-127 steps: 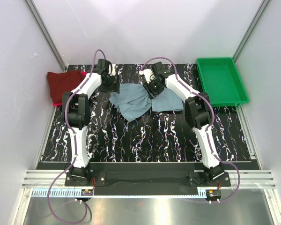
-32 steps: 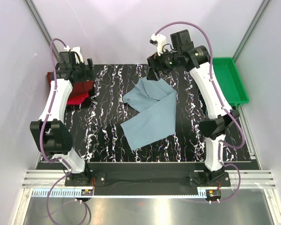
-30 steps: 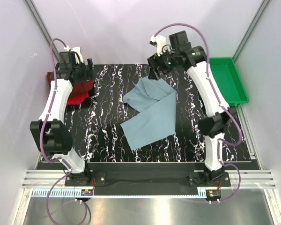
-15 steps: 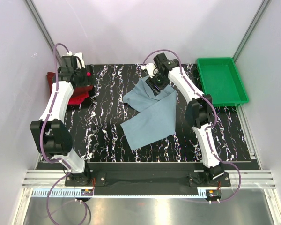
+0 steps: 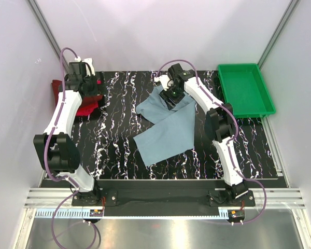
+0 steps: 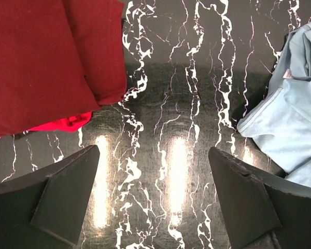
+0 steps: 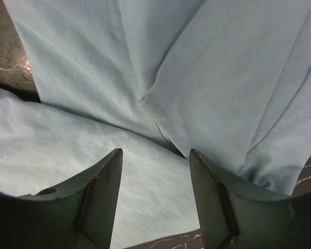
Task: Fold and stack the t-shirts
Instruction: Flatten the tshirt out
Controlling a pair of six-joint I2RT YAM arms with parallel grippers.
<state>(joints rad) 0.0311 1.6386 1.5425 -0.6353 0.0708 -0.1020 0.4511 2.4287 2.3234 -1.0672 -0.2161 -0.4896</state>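
Maroon cloth sits at the far left of the table (image 5: 114,135): the maroon t-shirt (image 6: 41,57) lies folded, with the bright red t-shirt (image 6: 62,123) peeping out from under its near edge. Just beside that stack hangs the left gripper (image 6: 153,176), fingers spread wide over bare marbled surface and holding nothing. It has hardly shifted over the last second.

Mid-table, the grey-blue t-shirt (image 5: 168,132) lies half folded, a long panel running toward the near side and a bunched part at the far end. It lies as it did a second ago.

What has changed is on the right. The right gripper (image 7: 155,171), held high above the shirt's far edge a second ago, has dropped low over the bunched far part (image 5: 171,96), and its fingers (image 7: 101,192) have drawn inward. They are still apart, straddling a crease, with no cloth visibly nipped between them. This looks like the start of a grasp for the next fold, so the stacking is some way off.

At the far right, the green tray (image 5: 238,66) holds no shirt.
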